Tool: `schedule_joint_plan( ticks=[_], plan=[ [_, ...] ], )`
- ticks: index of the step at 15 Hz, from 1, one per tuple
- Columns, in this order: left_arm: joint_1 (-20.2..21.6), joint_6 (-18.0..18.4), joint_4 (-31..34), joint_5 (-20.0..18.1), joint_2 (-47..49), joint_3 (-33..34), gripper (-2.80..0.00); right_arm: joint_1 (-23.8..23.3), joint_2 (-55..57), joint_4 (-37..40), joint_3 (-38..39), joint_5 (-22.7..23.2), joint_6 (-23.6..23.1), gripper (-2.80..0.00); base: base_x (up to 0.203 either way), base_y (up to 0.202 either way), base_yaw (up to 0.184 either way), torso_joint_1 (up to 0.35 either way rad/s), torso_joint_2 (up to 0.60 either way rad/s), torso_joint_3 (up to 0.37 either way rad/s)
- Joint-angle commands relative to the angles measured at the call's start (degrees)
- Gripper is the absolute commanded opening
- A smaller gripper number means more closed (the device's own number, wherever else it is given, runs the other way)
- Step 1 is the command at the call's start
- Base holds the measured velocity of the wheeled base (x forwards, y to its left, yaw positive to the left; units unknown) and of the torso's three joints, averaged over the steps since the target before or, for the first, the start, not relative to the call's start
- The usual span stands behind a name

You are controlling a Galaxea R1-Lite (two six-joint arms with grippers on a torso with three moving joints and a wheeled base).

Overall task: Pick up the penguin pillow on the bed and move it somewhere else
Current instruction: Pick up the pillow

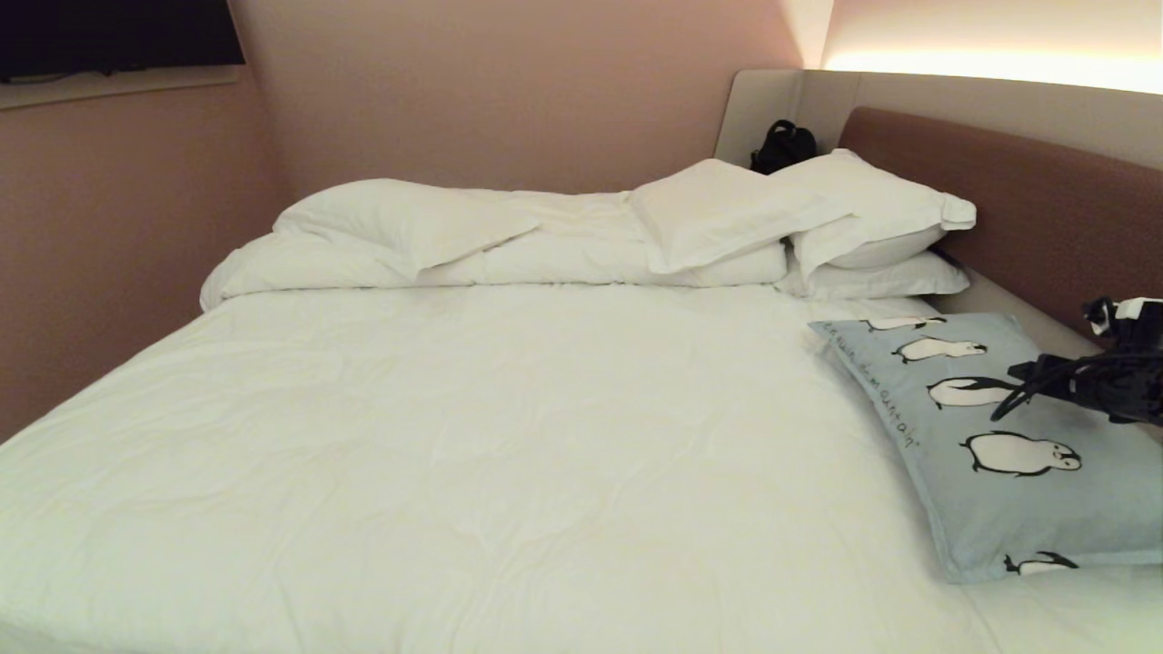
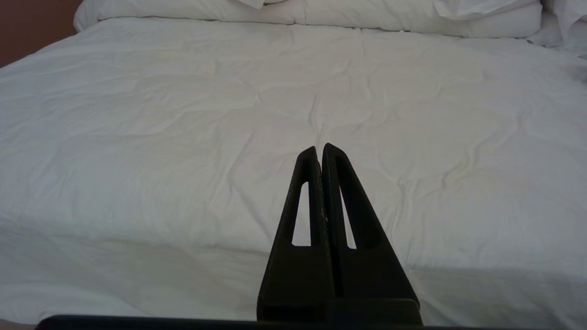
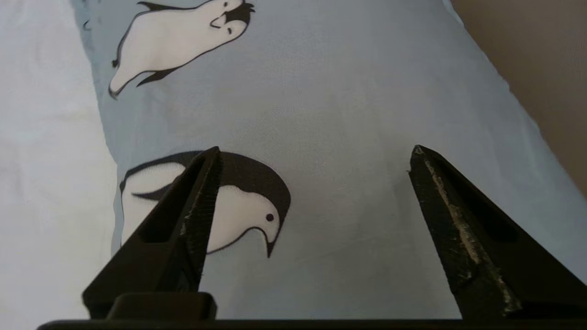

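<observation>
A: Light blue fabric fills the right wrist view — that's the rectangular light blue penguin pillow, printed with black-and-white penguins, lying flat under the black right gripper.

B: And look at those jaws, spread wide apart! One fingertip sits over a printed penguin, the other over plain blue cloth. Nothing between them, no fabric pinched.

A: Whether the tips actually touch the cover, I can't tell from here. From the head camera, the right gripper reaches in from the right edge, over the middle of the penguin pillow.

B: Where's the pillow on the large white-sheeted bed?

A: On the bed's right side, along the edge by the beige frame, just in front of the stacked plain white pillows and the brown padded headboard. Dark cursive lettering runs along its inner edge, facing the open sheet.

B: And the folded white duvet?

A: Rolled along the far side by the wall, well apart from the blue pillow. A small black object sits on the ledge behind the white pillows; too small to identify.

B: The left side?

A: The black left gripper is clenched, fingers pressed together, hanging over the bare white sheet with nothing held.
</observation>
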Motion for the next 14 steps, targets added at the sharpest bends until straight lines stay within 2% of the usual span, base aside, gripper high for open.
schedule_joint_plan(
  ticks=[1, 4, 14],
  plan=[
    [0.01, -0.05, 0.01, 0.03, -0.02, 0.0, -2.8, -0.93, -0.93, -0.05, 0.21, 5.98, -5.94, 0.0, 0.0, 0.0, 0.0, 0.0, 0.0, 0.0],
    [0.01, -0.05, -0.08, 0.03, -0.02, 0.0, -2.8, -1.01, -0.85, 0.14, 0.47, 7.26, -9.64, 0.0, 0.0, 0.0, 0.0, 0.0, 0.0, 0.0],
    [0.01, -0.05, -0.08, 0.03, -0.02, 0.0, -2.8, -0.92, 4.72, -0.12, 1.42, 7.07, -13.15, 0.0, 0.0, 0.0, 0.0, 0.0, 0.0, 0.0]
  ],
)
